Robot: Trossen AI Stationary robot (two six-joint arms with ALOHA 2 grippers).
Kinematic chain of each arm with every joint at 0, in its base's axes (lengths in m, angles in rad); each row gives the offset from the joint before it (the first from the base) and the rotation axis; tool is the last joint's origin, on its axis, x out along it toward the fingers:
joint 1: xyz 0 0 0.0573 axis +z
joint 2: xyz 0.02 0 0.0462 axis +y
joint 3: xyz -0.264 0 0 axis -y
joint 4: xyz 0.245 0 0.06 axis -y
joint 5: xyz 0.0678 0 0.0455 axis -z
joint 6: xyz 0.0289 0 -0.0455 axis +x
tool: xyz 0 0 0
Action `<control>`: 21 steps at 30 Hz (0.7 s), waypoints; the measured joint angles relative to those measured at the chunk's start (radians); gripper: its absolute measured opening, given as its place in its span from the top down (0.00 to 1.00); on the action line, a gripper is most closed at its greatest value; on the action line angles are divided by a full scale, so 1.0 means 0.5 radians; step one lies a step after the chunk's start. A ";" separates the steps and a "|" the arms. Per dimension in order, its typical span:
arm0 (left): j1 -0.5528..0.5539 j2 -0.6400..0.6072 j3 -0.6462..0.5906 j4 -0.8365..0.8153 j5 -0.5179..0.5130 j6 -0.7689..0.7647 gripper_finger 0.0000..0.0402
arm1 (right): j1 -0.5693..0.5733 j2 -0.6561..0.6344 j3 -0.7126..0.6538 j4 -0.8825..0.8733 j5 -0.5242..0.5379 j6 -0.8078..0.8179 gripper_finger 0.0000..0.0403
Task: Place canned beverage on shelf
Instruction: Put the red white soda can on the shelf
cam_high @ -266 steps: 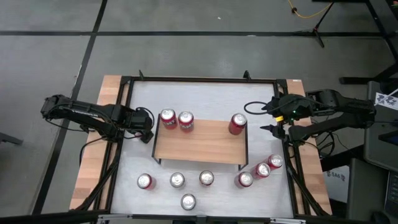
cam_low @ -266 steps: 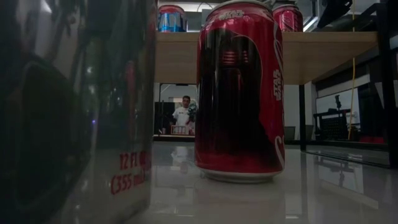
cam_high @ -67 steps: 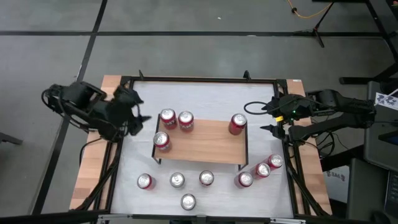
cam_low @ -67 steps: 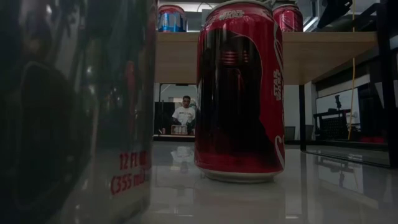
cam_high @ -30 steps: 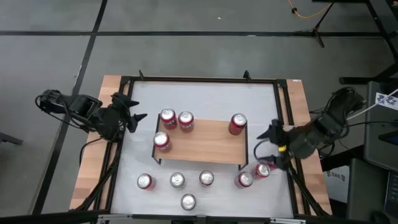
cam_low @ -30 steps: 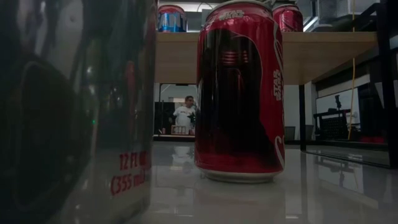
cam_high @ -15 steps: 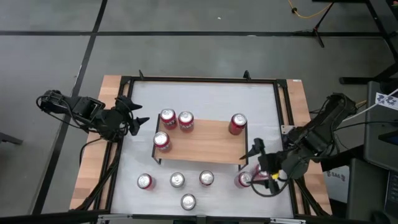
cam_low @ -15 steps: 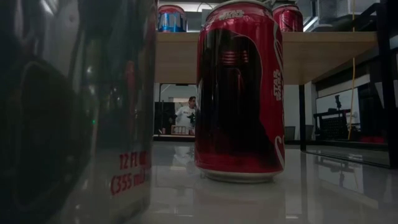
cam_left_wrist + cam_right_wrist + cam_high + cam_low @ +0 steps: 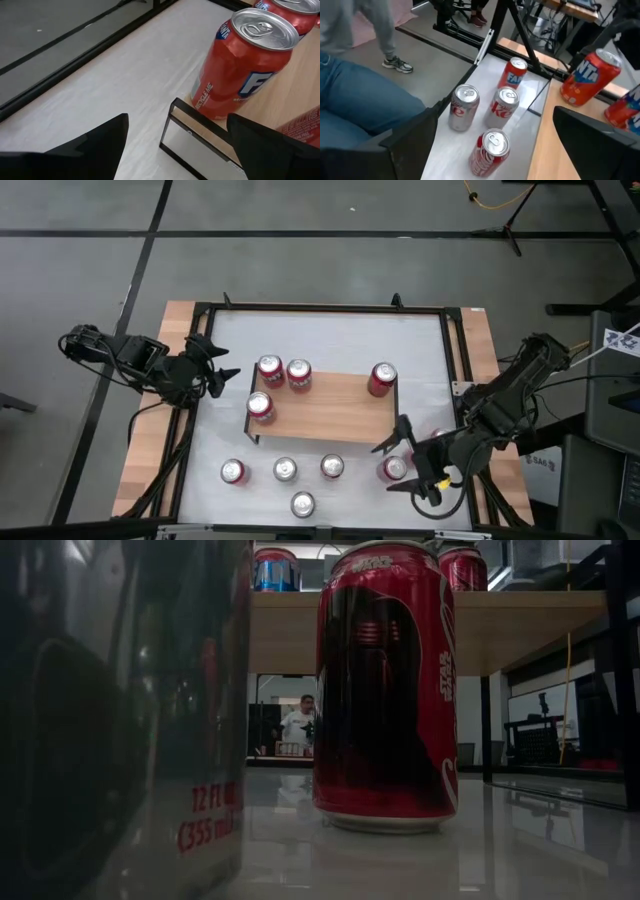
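The shelf [image 9: 325,415], a wooden plank on thin black legs, stands mid-table with several red cans on it, among them an orange-red can [image 9: 240,60] standing at its near left corner. More cans stand on the table along its near edge [image 9: 285,470]. My right gripper [image 9: 390,465] hovers open above the can [image 9: 396,471] at the near right, pointing toward the table's left; further cans there are hidden under that arm. My left gripper [image 9: 215,365] waits open, left of the shelf, touching nothing.
The low view is filled by a dark red can [image 9: 385,690] and a blurred can [image 9: 120,720] close to the lens. The black table frame [image 9: 205,315] rings the white top. A person in jeans [image 9: 365,115] sits beyond the table's near edge.
My right gripper has swung from the table's right side toward the near edge and somewhat left, rolling as it went, and now hangs over the near-right cans, still open. One more can now stands on the shelf, at its near left corner.
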 joint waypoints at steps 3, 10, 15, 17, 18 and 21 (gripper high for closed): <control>0.000 0.000 0.000 0.000 0.000 -0.001 0.18 | -0.051 0.022 0.001 0.044 -0.043 -0.058 0.04; 0.001 0.000 0.000 0.004 0.021 -0.002 0.18 | -0.298 0.141 0.002 0.173 -0.487 -0.080 0.04; 0.000 0.000 0.000 0.012 0.043 0.001 0.18 | -0.445 0.278 0.001 0.197 -0.651 -0.111 0.04; 0.000 0.000 0.000 0.012 0.042 0.002 0.18 | -0.489 0.323 0.001 0.192 -0.685 -0.158 0.04; 0.000 0.000 0.000 0.012 0.042 0.002 0.18 | -0.506 0.346 0.001 0.191 -0.691 -0.189 0.04; 0.000 0.000 0.000 0.011 0.040 0.003 0.18 | -0.552 0.412 0.001 0.185 -0.700 -0.275 0.04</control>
